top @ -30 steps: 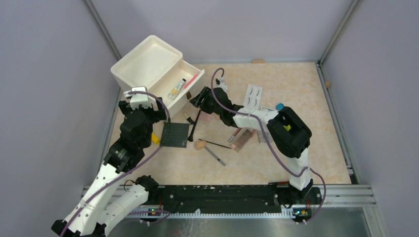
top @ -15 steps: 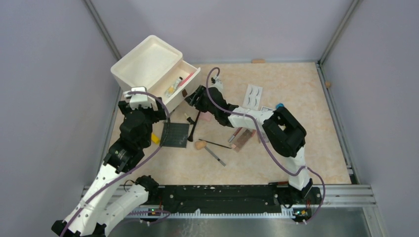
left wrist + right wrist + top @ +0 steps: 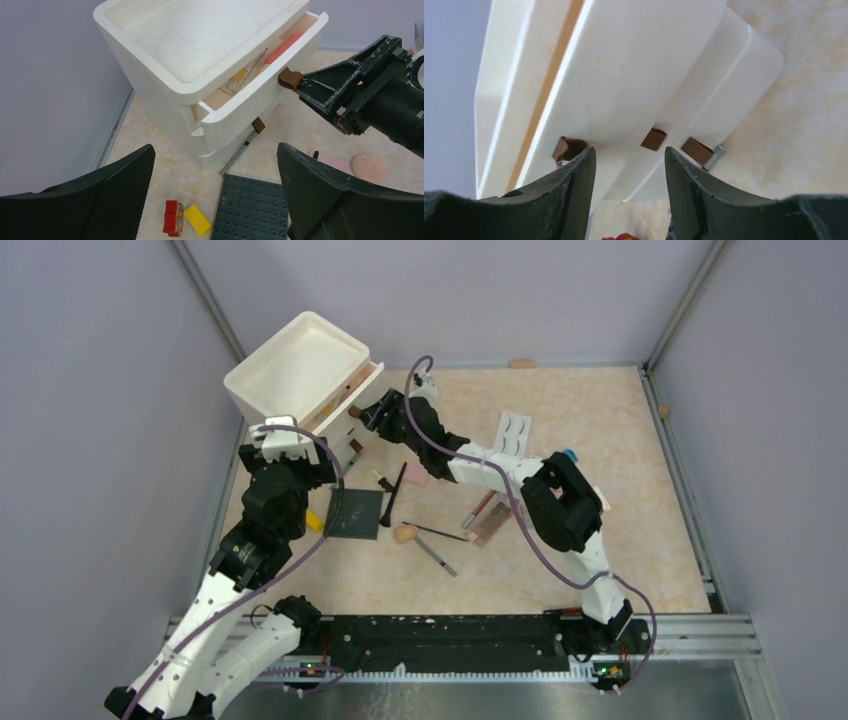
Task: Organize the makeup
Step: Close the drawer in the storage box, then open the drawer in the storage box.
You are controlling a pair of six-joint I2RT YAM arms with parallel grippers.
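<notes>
The white drawer box [image 3: 300,365] stands at the back left. Its top drawer [image 3: 260,87] is almost shut, with a pink stick [image 3: 283,47] and a yellowish tube inside. My right gripper [image 3: 368,412] is open and empty, its fingertips against the drawer front [image 3: 634,75] beside a brown handle tab [image 3: 569,148]. My left gripper [image 3: 285,455] is open and empty, above the floor in front of the box. On the table lie the eyelash card [image 3: 514,432], pink compact [image 3: 418,477], dark brush [image 3: 395,495], peach puff [image 3: 405,534], brown palette [image 3: 492,525] and a pencil [image 3: 437,556].
A dark studded plate [image 3: 354,513] lies just right of my left gripper, with a red brick [image 3: 172,217] and a yellow brick [image 3: 196,220] beside it. A patterned pencil [image 3: 239,154] lies against the box's lower drawer. Grey walls and metal rails close in the table.
My right gripper has moved up and left against the top drawer. The drawer has slid from well open to almost shut. The left arm has not moved.
</notes>
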